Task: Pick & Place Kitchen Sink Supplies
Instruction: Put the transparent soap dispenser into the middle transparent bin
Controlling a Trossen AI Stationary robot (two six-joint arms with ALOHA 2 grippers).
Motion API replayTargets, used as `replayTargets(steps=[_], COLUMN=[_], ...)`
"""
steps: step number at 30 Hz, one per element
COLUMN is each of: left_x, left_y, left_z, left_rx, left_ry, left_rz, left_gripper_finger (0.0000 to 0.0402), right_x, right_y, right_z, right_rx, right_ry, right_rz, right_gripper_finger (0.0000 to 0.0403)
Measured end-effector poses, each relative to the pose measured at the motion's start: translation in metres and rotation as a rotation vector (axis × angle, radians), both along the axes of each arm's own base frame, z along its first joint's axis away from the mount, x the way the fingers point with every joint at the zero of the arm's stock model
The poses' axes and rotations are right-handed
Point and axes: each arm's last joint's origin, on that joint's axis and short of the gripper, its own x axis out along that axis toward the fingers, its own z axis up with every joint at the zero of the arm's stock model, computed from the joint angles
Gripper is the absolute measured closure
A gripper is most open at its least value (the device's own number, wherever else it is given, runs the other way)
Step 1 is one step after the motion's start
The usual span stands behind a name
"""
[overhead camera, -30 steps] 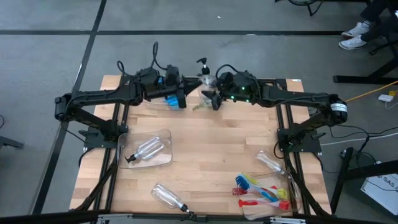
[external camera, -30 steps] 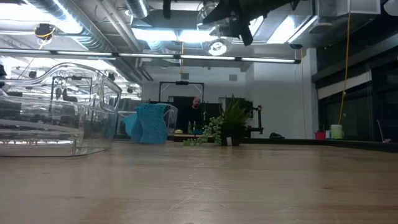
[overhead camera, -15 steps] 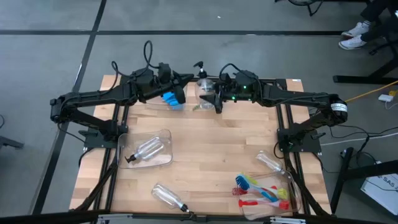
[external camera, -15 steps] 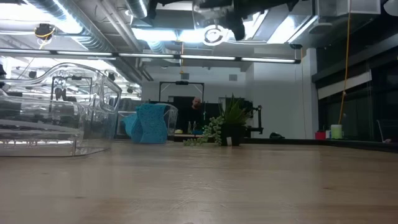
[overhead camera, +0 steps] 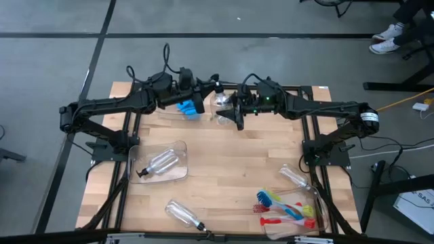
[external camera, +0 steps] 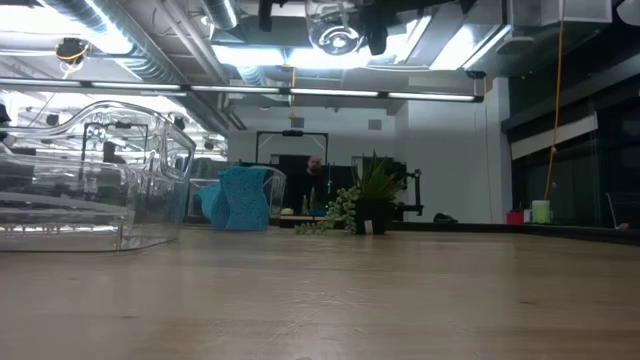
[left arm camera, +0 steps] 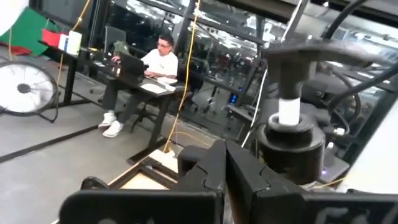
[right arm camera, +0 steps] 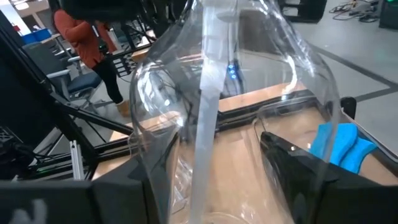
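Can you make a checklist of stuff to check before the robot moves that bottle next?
1. Right gripper holds the clear pump bottle: ok, its fingers sit on either side of it.
2. Left gripper shut, beside the pump top: ok.
3. Bottle lifted off the table: ok, it hangs high in the low view.
4. Blue sponge out of the way: ok, it lies in the far bin, not under the bottle.
5. Bin has room: ok, one bottle inside.

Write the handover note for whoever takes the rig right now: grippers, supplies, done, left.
Right gripper holds a clear pump bottle aloft at the table's far edge.
Left gripper is shut, at that bottle's black pump top.
Blue sponge lies in a far bin.
One bottle lies in the left bin; two more lie loose on the table.
Brushes lie near right.
Left: place the held bottle and the loose ones.
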Motion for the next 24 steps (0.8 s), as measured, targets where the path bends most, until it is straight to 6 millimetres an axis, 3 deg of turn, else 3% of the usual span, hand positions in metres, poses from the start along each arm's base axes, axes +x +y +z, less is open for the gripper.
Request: replayTargets(steps=[10, 24], left_x=[0.0008, -0.0031], left_y=[-0.0054, -0.0079], left_z=[0.0033, 0.0049], left_rx=[-0.013, -0.03], left_ry=[-0.037, -0.027], left_rz=[-0.089, -0.075], left_gripper_finger=[0.04, 0.04], right_x=[0.0017, -0.0011], right_y=[-0.0006, -0.0073], right_z=[-0.0016, -0.0065], right_rx=[-0.011, -0.015], right_ry=[0.004, 0.068], right_rz=[-0.027, -0.261], right_gripper_finger=[0.0187, 0.0187])
